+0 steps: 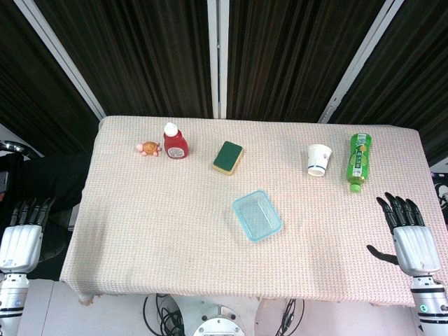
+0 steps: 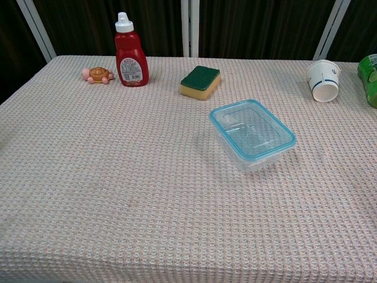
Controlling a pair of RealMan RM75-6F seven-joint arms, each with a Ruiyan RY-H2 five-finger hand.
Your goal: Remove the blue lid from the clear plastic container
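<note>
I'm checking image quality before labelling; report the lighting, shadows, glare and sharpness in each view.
Head view: even overhead light, table cloth sharp, faint shadows beside the clear plastic container and on the cloth near both hands, dark curtains behind without detail. Chest view: soft light, weave crisp up close, small glints on the blue lid, pale shadow to the container's left, green bottle cut by the right edge. No motion blur in either.

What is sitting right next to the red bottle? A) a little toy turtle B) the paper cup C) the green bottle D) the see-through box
A: the little toy turtle sits just beside the red bottle at the far left of the table, while the paper cup and green bottle lie far off on the right side.
</note>
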